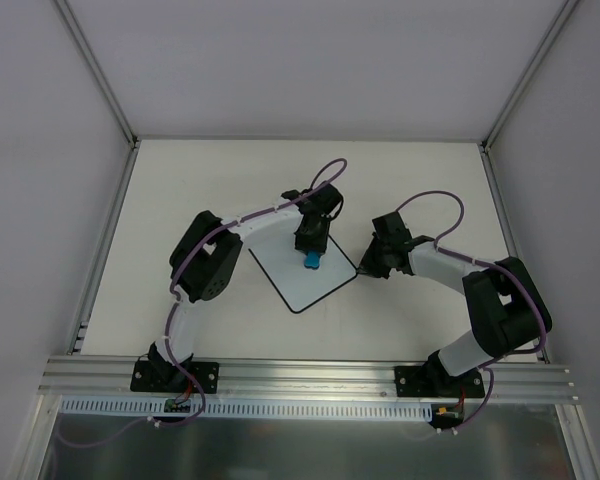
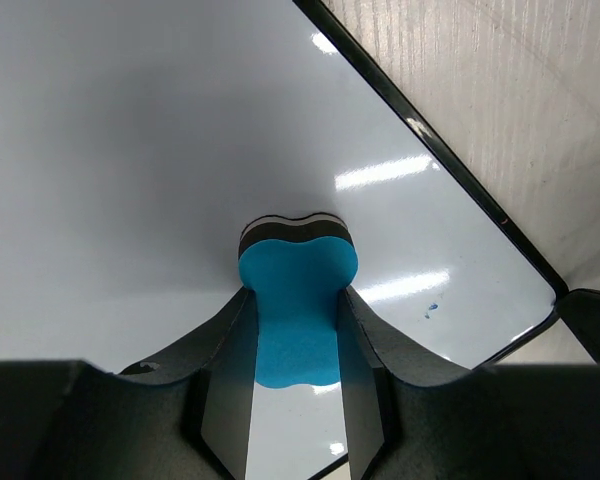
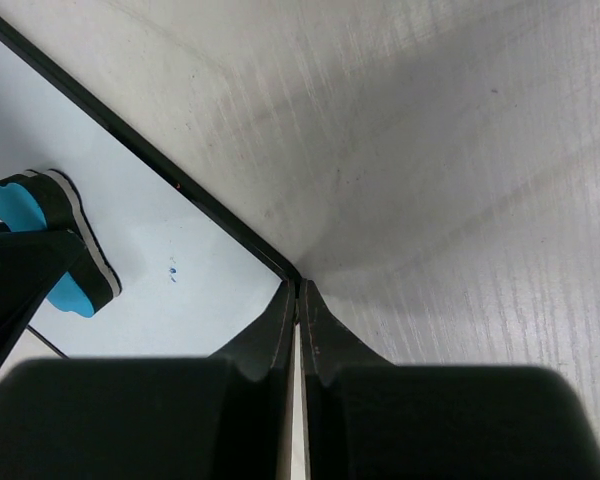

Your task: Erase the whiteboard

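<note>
The whiteboard point(image 1: 298, 277) lies flat on the table, white with a thin black rim. It fills the left wrist view point(image 2: 130, 150), with a small blue ink speck point(image 2: 431, 308) near its corner. My left gripper point(image 1: 311, 252) is shut on the blue eraser point(image 2: 296, 310) and presses its felt side on the board. The eraser also shows in the top view point(image 1: 311, 261) and the right wrist view point(image 3: 50, 245). My right gripper point(image 1: 363, 268) is shut, its tips point(image 3: 298, 292) resting at the board's right corner point(image 3: 280, 265).
The pale table point(image 1: 420, 190) lies around the board. Grey walls with metal frame posts point(image 1: 100, 70) stand at the sides. An aluminium rail point(image 1: 310, 375) runs along the near edge by the arm bases.
</note>
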